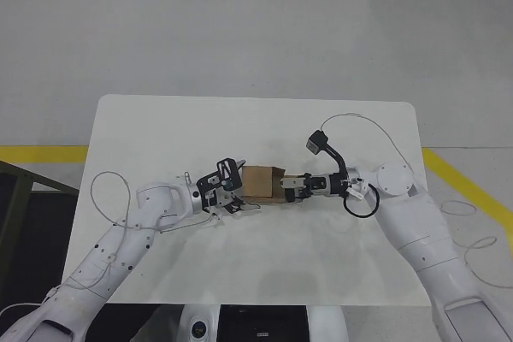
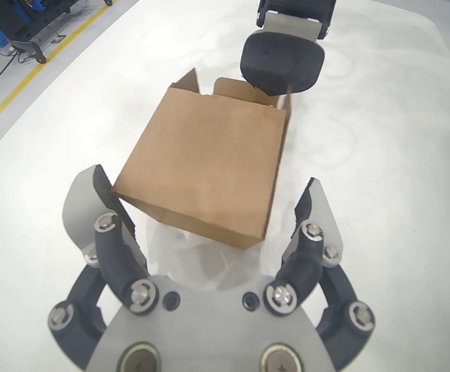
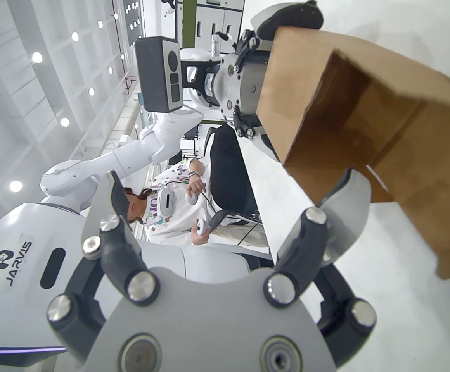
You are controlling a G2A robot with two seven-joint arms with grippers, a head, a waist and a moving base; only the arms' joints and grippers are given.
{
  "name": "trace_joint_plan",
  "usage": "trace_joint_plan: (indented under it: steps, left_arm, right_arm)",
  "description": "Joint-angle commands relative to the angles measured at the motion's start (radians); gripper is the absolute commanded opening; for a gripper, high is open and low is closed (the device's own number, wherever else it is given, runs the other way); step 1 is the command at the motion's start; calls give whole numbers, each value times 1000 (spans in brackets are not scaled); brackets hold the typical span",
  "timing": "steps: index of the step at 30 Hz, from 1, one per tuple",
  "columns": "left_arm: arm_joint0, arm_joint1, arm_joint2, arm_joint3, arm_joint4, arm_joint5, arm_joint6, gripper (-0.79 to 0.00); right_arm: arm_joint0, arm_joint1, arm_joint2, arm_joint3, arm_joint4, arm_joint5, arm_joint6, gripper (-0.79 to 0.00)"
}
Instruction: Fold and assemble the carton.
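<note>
A brown carton (image 1: 263, 182) lies on its side mid-table, between the two grippers. My left gripper (image 1: 227, 184) is open and straddles one end of the carton (image 2: 205, 156); one finger (image 2: 93, 191) touches a corner and the other stands apart. My right gripper (image 1: 292, 186) is open at the opposite, open end with its loose flaps (image 2: 232, 88). In the left wrist view a black pad (image 2: 281, 63) of the right gripper rests against a far flap. The right wrist view looks into the carton's hollow inside (image 3: 364, 117), and one finger (image 3: 349, 195) lies against its lower edge.
The white table (image 1: 239, 120) stretches bare around the carton on every side. Yellow floor tape (image 1: 34, 154) runs past the table's edges. Dark racks on wheels (image 2: 35, 9) stand on the floor well beyond the table.
</note>
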Motion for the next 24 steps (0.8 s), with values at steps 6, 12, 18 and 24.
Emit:
trace_joint_plan:
  steps: [6, 12, 18, 24]
  left_arm:
    - [-24, -10, 13, 39, 9, -23, 19, 0]
    - [-31, -15, 12, 54, 22, -23, 25, 0]
    - [-30, -16, -3, 57, 21, -22, 30, 0]
    - [-24, -17, -14, 50, 15, -29, 24, 0]
  right_arm:
    - [46, -15, -34, 72, 8, -18, -11, 0]
    - [32, 2, -1, 36, -30, -7, -2, 0]
    - [-64, 28, 62, -93, -27, 18, -22, 0]
    - [-154, 42, 86, -190, -31, 70, -69, 0]
